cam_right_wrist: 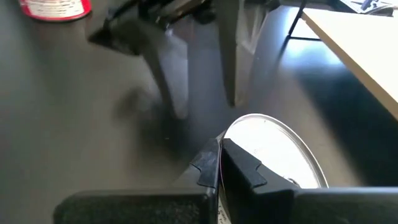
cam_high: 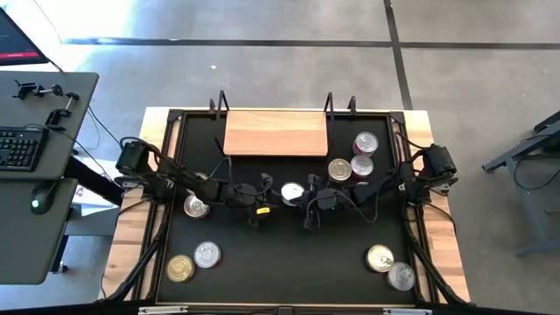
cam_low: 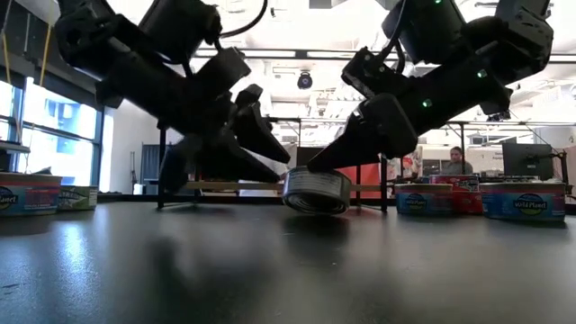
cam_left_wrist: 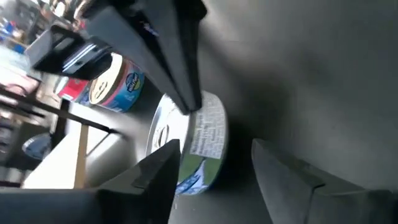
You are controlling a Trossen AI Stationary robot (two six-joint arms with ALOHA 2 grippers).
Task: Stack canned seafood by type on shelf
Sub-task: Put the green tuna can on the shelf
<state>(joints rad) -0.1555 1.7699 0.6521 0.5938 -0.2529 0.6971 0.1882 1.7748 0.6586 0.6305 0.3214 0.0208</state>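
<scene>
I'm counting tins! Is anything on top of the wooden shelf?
No tins yet: the shelf shows only bare wood from above. The right gripper pinches a can on the black table; the left gripper is open beside it.

"Wild Planet" on blue can label [cam_low: 531, 203], partly cut "…lanet" on edge can [cam_low: 18, 198]

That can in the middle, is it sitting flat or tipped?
Tipped: the can leans with one edge off the black table, the right gripper shut on its rim.
</scene>
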